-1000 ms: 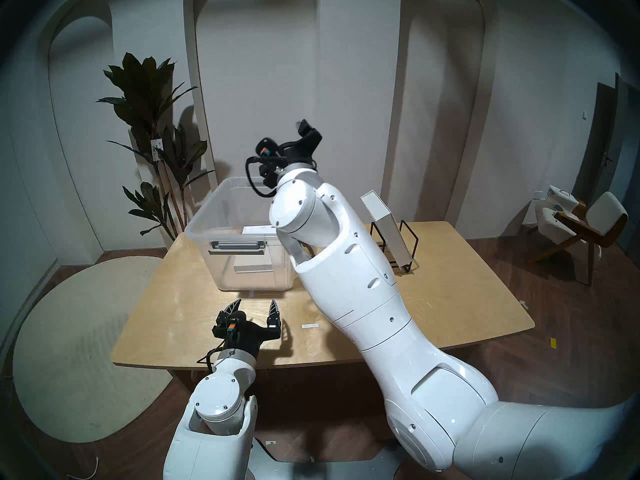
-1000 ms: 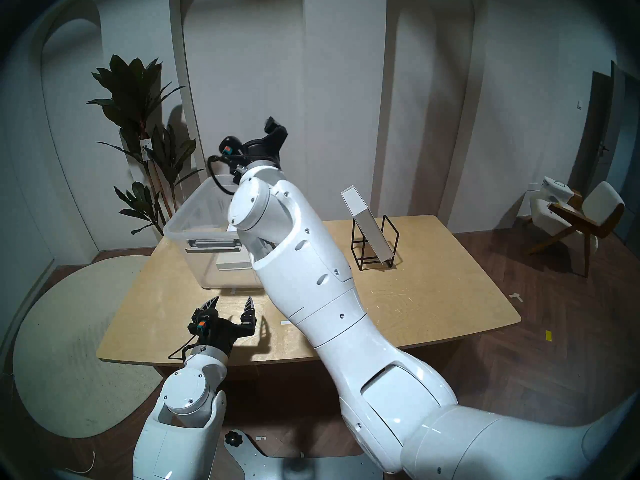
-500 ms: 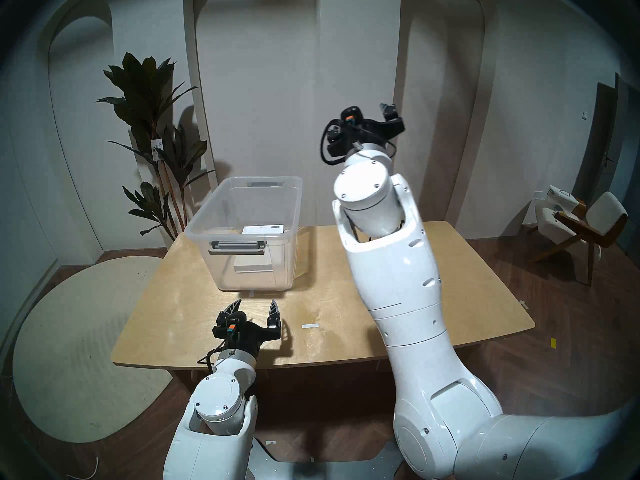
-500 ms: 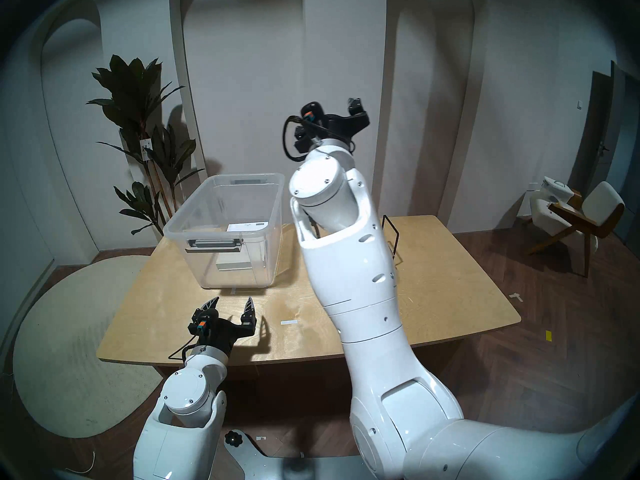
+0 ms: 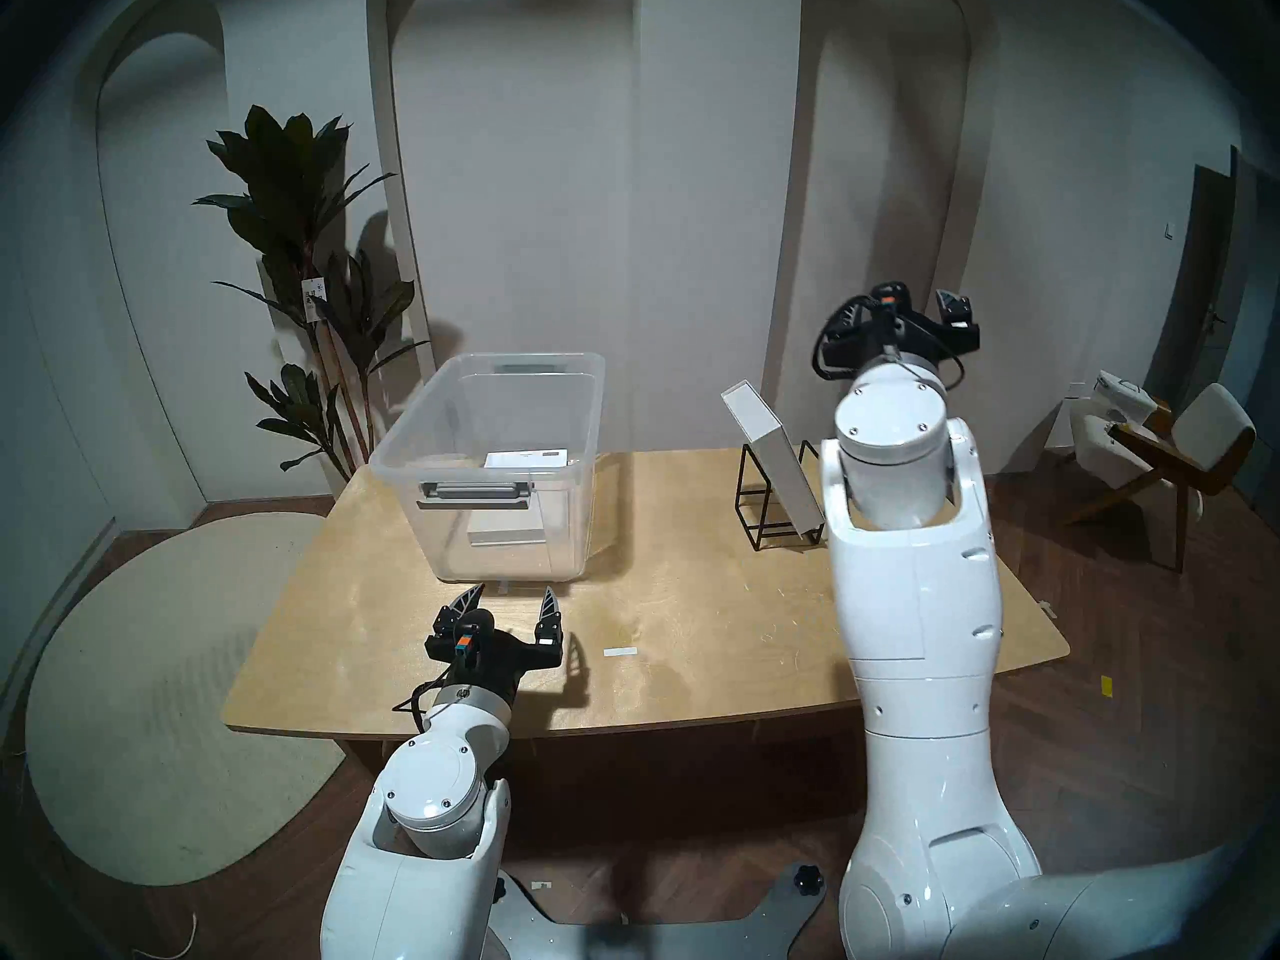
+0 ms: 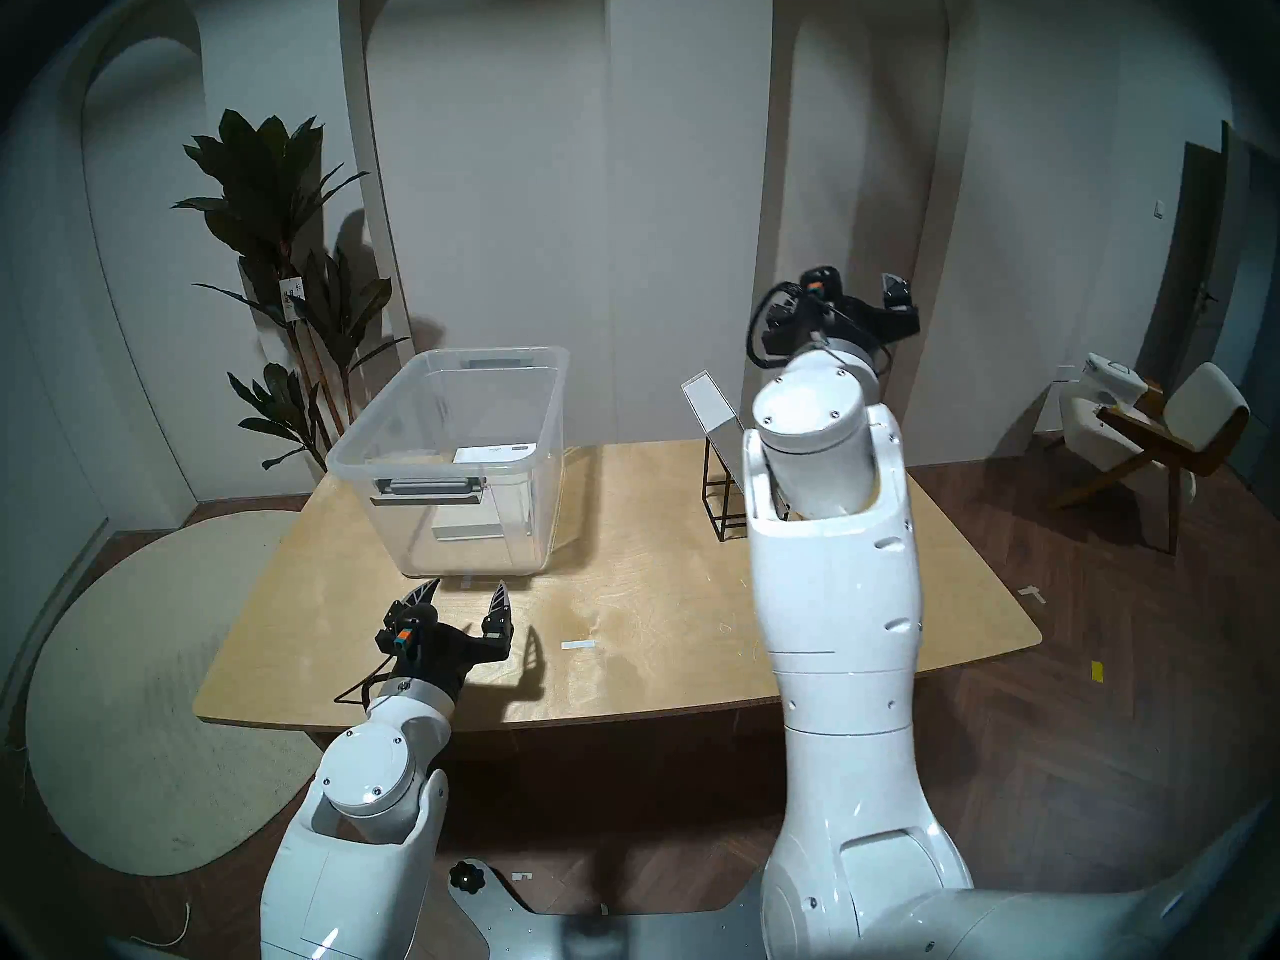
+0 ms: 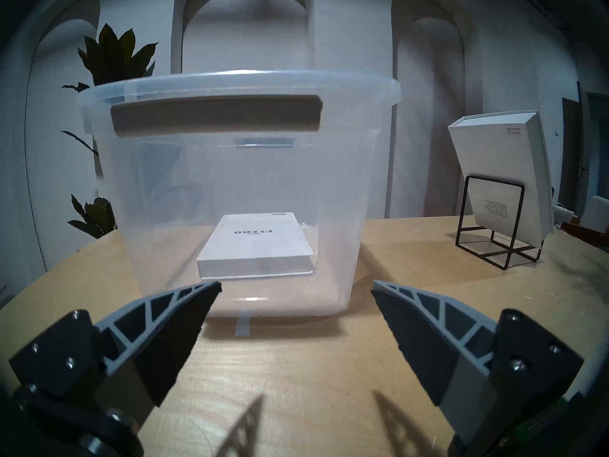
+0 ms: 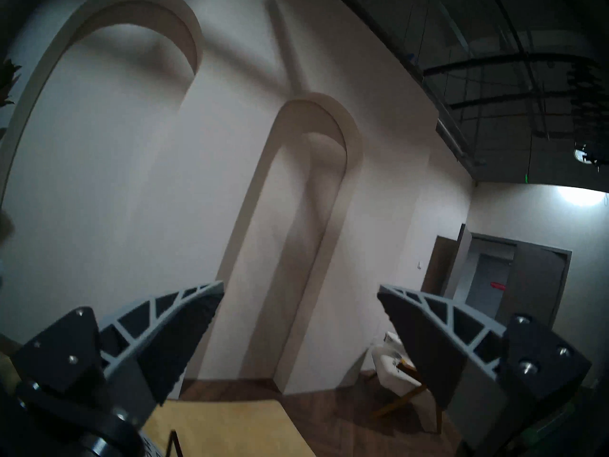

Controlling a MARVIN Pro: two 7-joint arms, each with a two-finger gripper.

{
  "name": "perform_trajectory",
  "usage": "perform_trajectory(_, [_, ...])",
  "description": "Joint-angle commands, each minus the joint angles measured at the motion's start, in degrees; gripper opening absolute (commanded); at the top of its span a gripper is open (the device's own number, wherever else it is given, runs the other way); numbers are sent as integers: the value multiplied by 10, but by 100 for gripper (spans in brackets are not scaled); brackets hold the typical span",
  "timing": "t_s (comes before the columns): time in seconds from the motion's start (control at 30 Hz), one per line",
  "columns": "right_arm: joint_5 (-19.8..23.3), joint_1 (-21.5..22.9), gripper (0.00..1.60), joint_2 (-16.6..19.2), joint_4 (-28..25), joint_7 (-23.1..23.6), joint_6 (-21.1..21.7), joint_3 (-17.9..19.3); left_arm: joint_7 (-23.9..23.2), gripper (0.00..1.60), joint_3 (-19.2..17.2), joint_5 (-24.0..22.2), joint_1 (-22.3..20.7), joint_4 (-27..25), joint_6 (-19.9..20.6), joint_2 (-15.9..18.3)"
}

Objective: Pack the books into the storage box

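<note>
The clear storage box (image 5: 409, 415) stands on the table's far left, also in the left wrist view (image 7: 342, 189). A small white book (image 5: 526, 460) lies flat on its floor (image 7: 257, 245). A tall white book (image 5: 769, 453) leans in a black wire rack (image 5: 751, 515) at the far right (image 7: 507, 179). My left gripper (image 5: 512, 595) is open and empty, low over the table just before the box's near wall (image 7: 295, 286). My right gripper (image 5: 900, 300) is open and empty (image 8: 300, 286), raised above and to the right of the tall book, facing the wall.
The wooden table (image 5: 692, 626) has a white tape mark (image 5: 620, 652) near its front. A potted plant (image 5: 312, 280) stands behind the box. A chair (image 5: 1163, 453) stands at the far right. A pale rug (image 5: 159, 695) lies left of the table.
My right arm swung from over the box to the right and stayed high, gripper open and empty throughout. My left gripper edged slightly toward the box.
</note>
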Motion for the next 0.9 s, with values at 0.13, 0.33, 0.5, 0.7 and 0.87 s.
perform_trajectory(0.13, [49, -95, 160, 34, -24, 73, 7, 89, -39, 160, 18, 24, -24, -25, 8, 37])
perform_trajectory(0.33, [80, -140, 160, 52, -34, 131, -17, 131, -71, 160, 42, 33, -29, -41, 17, 52])
perform_trajectory(0.5, [111, -181, 160, 67, -50, 183, -59, 154, -107, 160, 61, 44, -45, -64, 34, 72])
perform_trajectory(0.7, [146, -207, 160, 79, -59, 226, -103, 171, -142, 160, 80, 37, -76, -63, 58, 72])
perform_trajectory(0.87, [173, -218, 160, 91, -53, 256, -145, 193, -182, 160, 93, 3, -105, -50, 78, 56])
